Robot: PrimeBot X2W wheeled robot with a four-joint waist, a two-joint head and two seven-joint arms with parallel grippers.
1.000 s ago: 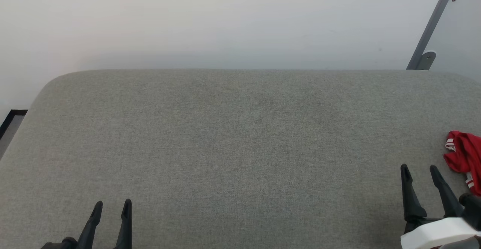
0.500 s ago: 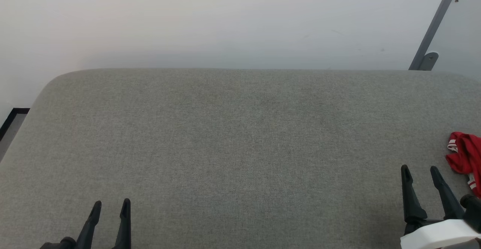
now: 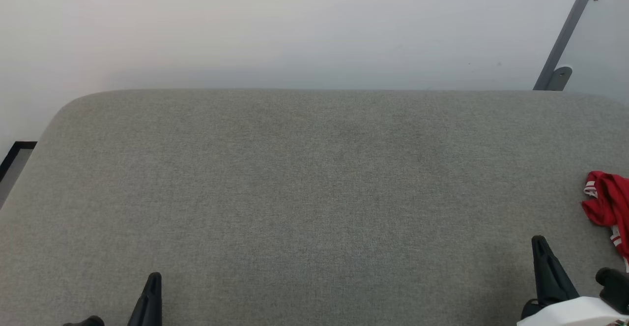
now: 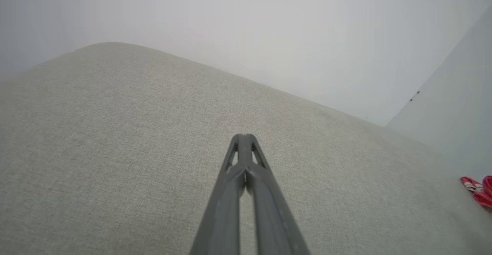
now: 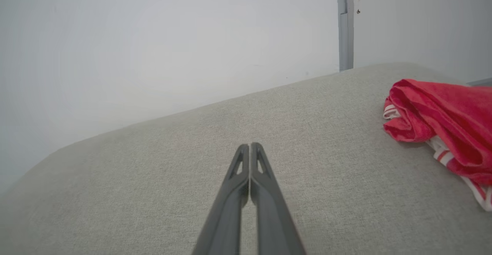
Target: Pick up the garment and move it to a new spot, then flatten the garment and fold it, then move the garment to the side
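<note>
The garment (image 3: 609, 203) is a crumpled red heap with white-and-red striped trim, lying at the right edge of the grey cushion (image 3: 314, 193). It also appears as the garment (image 5: 446, 124) at the right of the right wrist view, and as a small red patch, the garment (image 4: 478, 189), far right in the left wrist view. My right gripper (image 3: 540, 241) is shut and empty, low at the right, a short way left of the heap. My left gripper (image 3: 155, 276) is shut and empty at the lower left. Fingertips meet in both wrist views: left gripper (image 4: 244, 135), right gripper (image 5: 250, 144).
A pale wall rises behind the cushion. A grey metal post (image 3: 565, 31) with a foot bracket stands at the back right. The cushion's rounded left corner drops to a floor strip with dark edging (image 3: 12, 161).
Both grippers have gone from open to shut, with nothing between the fingers, and both sit lower in the head view. The garment has not moved.
</note>
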